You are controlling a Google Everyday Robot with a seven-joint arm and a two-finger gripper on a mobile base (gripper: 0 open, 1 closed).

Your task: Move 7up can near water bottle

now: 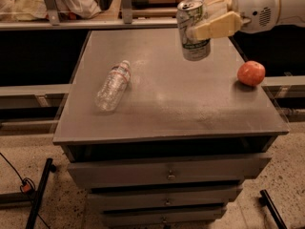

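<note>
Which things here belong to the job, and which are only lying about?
Job: silvery-white aluminium 7up can, held above the grey table by the gripper, jaws shut on it; clear crinkled plastic water bottle, lying on its side.
Lying about: round orange-red fruit, resting on the table.

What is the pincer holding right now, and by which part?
The pincer holds the 7up can upright by its side wall, mid-height, above the table.

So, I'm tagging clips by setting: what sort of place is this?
Likely a lab or workshop: a grey drawer cabinet as worktop, a cable on a speckled floor, and the claw holding the 7up can in the air above its far side.
</note>
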